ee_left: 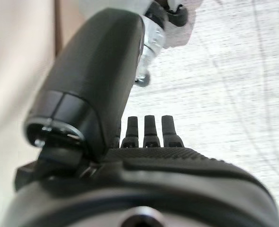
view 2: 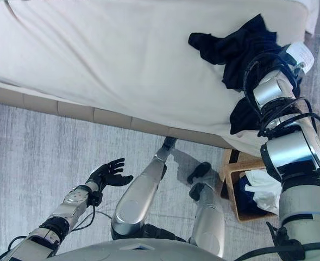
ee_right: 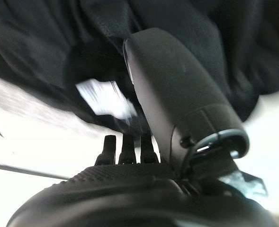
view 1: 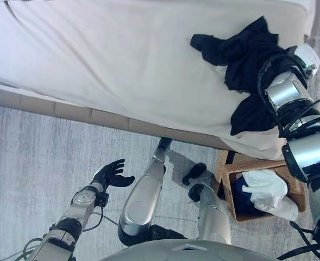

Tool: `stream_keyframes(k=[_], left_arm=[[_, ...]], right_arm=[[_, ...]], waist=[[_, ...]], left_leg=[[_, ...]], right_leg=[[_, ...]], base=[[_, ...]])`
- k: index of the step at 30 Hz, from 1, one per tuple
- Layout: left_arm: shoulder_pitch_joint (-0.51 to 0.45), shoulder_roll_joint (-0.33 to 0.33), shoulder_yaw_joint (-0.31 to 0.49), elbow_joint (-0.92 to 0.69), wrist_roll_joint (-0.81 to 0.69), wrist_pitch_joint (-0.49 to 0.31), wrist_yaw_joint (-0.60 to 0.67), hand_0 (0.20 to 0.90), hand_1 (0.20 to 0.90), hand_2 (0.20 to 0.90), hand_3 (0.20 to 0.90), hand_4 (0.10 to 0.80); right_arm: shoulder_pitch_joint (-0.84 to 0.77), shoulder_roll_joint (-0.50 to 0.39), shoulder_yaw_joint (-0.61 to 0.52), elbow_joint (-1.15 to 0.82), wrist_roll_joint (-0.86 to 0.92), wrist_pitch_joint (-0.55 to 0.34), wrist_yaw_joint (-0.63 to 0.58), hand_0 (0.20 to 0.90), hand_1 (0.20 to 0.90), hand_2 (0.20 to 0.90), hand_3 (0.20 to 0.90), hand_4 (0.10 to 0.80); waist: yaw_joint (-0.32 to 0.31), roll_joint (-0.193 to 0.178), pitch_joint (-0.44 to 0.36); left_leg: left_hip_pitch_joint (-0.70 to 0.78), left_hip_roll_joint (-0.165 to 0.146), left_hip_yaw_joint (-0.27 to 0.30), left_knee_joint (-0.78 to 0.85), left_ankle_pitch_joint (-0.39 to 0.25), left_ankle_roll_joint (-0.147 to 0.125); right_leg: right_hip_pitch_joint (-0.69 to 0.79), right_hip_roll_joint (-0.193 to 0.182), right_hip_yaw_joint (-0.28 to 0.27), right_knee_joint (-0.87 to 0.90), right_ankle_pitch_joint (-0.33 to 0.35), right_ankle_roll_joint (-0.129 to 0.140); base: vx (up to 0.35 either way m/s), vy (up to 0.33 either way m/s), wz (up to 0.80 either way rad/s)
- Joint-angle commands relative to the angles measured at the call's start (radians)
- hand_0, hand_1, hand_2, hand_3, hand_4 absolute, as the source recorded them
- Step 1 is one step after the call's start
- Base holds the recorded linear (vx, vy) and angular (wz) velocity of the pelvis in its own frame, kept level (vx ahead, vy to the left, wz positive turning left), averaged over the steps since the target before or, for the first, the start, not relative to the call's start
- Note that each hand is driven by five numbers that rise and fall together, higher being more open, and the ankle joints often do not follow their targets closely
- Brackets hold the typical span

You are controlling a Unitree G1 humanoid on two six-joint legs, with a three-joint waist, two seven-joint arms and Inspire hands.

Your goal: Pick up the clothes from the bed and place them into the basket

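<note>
Reaching right hand point(ee_right: 177, 109) onto dark garment point(view 1: 246, 49) at bed point(view 1: 121, 60) corner; thumb rests against cloth, fingers short and straight in wrist view, grasp not confirmed. Garment on mattress, lower part just short of edge. Basket point(view 1: 298, 190) on floor just below, already holding white and dark clothes point(view 1: 265, 190). Left hand point(view 1: 112, 175) idle over floor, fingers spread, empty. Judgement: partly done; dark garment is last item visible on bed.

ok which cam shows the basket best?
Left eye view: the wicker basket on the floor by the bed shows nearly whole, with white and dark clothes inside. In the right eye view the right arm covers much of it. Neither wrist view shows it.
</note>
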Motion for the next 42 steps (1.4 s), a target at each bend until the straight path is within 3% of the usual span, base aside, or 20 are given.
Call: stream_keyframes(k=[1, 5, 10, 11, 13, 16, 20, 22, 26, 31, 36, 42], left_arm=[[0.043, 0.039, -0.030, -0.014, -0.030, -0.024, 0.012, 0.900, 0.900, 0.900, 0.900, 0.800], [0.047, 0.044, -0.042, -0.033, -0.030, -0.030, 0.015, 0.900, 0.900, 0.900, 0.900, 0.800], [0.048, 0.046, -0.055, -0.060, -0.030, -0.038, 0.020, 0.900, 0.900, 0.900, 0.900, 0.800], [0.046, 0.045, -0.057, -0.064, -0.031, -0.038, 0.021, 0.900, 0.900, 0.900, 0.900, 0.800], [0.047, 0.041, -0.064, -0.067, -0.030, -0.040, 0.030, 0.900, 0.900, 0.900, 0.900, 0.800], [0.060, 0.020, -0.061, -0.060, -0.022, -0.048, 0.056, 0.900, 0.900, 0.900, 0.900, 0.800], [0.090, -0.003, 0.003, -0.014, 0.004, -0.065, 0.068, 0.900, 0.900, 0.900, 0.900, 0.800], [0.083, 0.003, 0.027, 0.011, 0.009, -0.058, 0.062, 0.900, 0.900, 0.900, 0.900, 0.800], [0.093, 0.016, 0.089, 0.043, 0.051, -0.013, 0.038, 0.900, 0.900, 0.900, 0.900, 0.800], [0.124, 0.022, 0.124, 0.073, 0.139, 0.038, 0.027, 0.900, 0.900, 0.900, 0.900, 0.800], [0.101, -0.006, 0.103, 0.129, 0.212, 0.108, 0.020, 0.900, 0.900, 0.900, 0.900, 0.800], [0.055, -0.039, 0.072, 0.199, 0.276, 0.133, 0.002, 0.900, 0.900, 0.900, 0.900, 0.800]], right_arm=[[-0.051, -0.068, 0.037, 0.007, -0.008, -0.027, 0.044, 0.900, 0.900, 0.900, 0.900, 0.800], [-0.048, -0.056, 0.045, 0.015, 0.018, -0.106, 0.152, 0.900, 0.900, 0.900, 0.900, 0.800], [-0.056, -0.028, 0.046, 0.025, 0.082, -0.158, 0.175, 0.900, 0.900, 0.900, 0.900, 0.800], [-0.058, -0.021, 0.046, 0.025, 0.103, -0.171, 0.153, 0.300, 0.300, 0.300, 0.200, 0.100], [-0.055, -0.003, 0.032, -0.008, 0.168, -0.223, 0.048, 0.300, 0.300, 0.300, 0.200, 0.100], [-0.032, 0.019, -0.022, -0.210, 0.250, -0.350, -0.217, 0.300, 0.300, 0.300, 0.200, 0.100], [0.110, 0.035, -0.189, -0.595, 0.063, -0.547, -0.385, 0.300, 0.300, 0.300, 0.200, 0.100], [0.162, 0.026, -0.249, -0.769, -0.007, -0.554, -0.388, 0.300, 0.300, 0.300, 0.200, 0.100], [0.276, -0.076, -0.358, -1.025, -0.030, -0.558, -0.386, 0.300, 0.300, 0.300, 0.200, 0.100], [0.474, -0.200, -0.497, -1.109, 0.046, -0.545, -0.360, 0.300, 0.300, 0.300, 0.200, 0.100], [0.627, -0.271, -0.609, -1.110, 0.072, -0.530, -0.289, 0.300, 0.300, 0.300, 0.200, 0.100], [0.743, -0.306, -0.676, -1.103, 0.095, -0.483, -0.230, 0.300, 0.300, 0.300, 0.200, 0.100]], waist=[[0.016, 0.020, 0.003], [0.021, 0.031, 0.003], [0.020, 0.046, 0.003], [0.019, 0.048, 0.003], [0.011, 0.054, 0.003], [-0.016, 0.052, 0.003], [-0.078, 0.010, 0.003], [-0.108, -0.009, 0.003], [-0.177, -0.054, 0.002], [-0.255, -0.109, -0.128], [-0.328, -0.105, -0.267], [-0.391, -0.097, -0.359]], left_leg=[[-0.018, -0.039, 0.004, 0.054, -0.108, 0.079], [-0.050, -0.046, -0.002, 0.052, -0.095, 0.080], [-0.099, -0.044, -0.003, 0.036, -0.073, 0.078], [-0.108, -0.043, -0.002, 0.036, -0.072, 0.078], [-0.121, -0.039, 0.001, 0.039, -0.074, 0.079], [-0.110, -0.032, 0.009, 0.034, -0.085, 0.081], [-0.032, -0.016, 0.043, 0.006, -0.113, 0.089], [0.006, -0.008, 0.065, -0.009, -0.101, 0.094], [0.182, 0.003, 0.121, -0.024, -0.153, 0.098], [0.329, 0.022, 0.175, -0.044, -0.217, 0.100], [0.451, 0.037, 0.227, -0.101, -0.226, 0.098], [0.542, 0.045, 0.270, -0.160, -0.227, 0.091]], right_leg=[[0.018, -0.005, 0.008, 0.075, -0.025, -0.008], [-0.023, -0.009, 0.006, 0.100, -0.027, -0.007], [-0.094, -0.005, 0.013, 0.119, -0.028, -0.004], [-0.109, -0.003, 0.015, 0.122, -0.030, -0.003], [-0.131, 0.002, 0.025, 0.128, -0.029, -0.002], [-0.136, 0.013, 0.055, 0.125, -0.024, -0.001], [-0.079, 0.032, 0.110, 0.063, 0.003, 0.015], [-0.046, 0.043, 0.128, 0.010, 0.047, 0.018], [0.110, 0.049, 0.184, -0.095, 0.086, 0.037], [0.236, 0.062, 0.240, -0.215, 0.127, 0.058], [0.306, 0.078, 0.268, -0.252, 0.142, 0.067], [0.352, 0.099, 0.309, -0.284, 0.147, 0.067]], base=[[0.027, -0.008, 0.08], [0.023, -0.001, 0.06], [-0.007, 0.003, -0.01], [-0.039, 0.012, -0.06], [-0.022, 0.024, -0.07], [-0.008, 0.038, -0.09], [0.004, 0.019, -0.31], [-0.067, 0.021, -0.49], [0.023, -0.015, -0.45], [0.075, -0.115, -0.38], [0.044, -0.074, -0.55], [0.036, -0.109, -0.40]])
